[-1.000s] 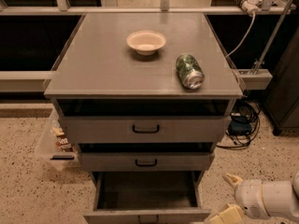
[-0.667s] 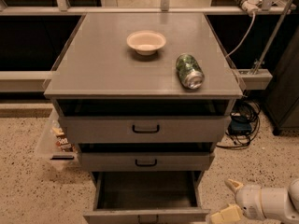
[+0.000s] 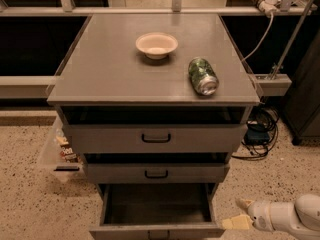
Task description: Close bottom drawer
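The bottom drawer (image 3: 156, 230) is the lowest of three grey drawers in the cabinet. It stands pulled far out, and its dark box (image 3: 157, 204) looks empty. Its front is cut by the lower frame edge, so the black handle barely shows. My gripper (image 3: 240, 213) is low at the right, just beside the drawer's right front corner and apart from it. Its two cream fingertips (image 3: 243, 202) are spread and hold nothing. The white arm runs off to the lower right.
The top drawer (image 3: 156, 138) and middle drawer (image 3: 156, 173) are slightly out. On the cabinet top (image 3: 110, 69) stand a pale bowl (image 3: 156, 45) and a green can (image 3: 202, 76) on its side. A clear bin (image 3: 57, 151) is at the left, and cables (image 3: 260, 134) at the right.
My gripper and arm have sunk a little lower at the right of the drawer. The bottom drawer has not moved.
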You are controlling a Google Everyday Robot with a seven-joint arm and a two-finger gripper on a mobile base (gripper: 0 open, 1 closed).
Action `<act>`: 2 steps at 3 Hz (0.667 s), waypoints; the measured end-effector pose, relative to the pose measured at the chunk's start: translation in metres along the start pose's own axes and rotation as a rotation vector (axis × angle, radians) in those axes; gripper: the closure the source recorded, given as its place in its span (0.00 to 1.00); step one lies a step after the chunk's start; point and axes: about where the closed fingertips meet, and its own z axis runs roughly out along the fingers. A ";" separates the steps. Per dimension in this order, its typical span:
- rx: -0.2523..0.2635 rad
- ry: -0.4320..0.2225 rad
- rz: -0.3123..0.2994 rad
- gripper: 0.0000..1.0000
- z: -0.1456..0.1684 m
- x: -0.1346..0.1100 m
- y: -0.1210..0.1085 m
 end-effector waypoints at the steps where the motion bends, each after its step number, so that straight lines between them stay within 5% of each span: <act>1: -0.001 0.002 0.007 0.41 0.002 0.003 -0.003; 2: -0.001 0.002 0.007 0.63 0.002 0.003 -0.003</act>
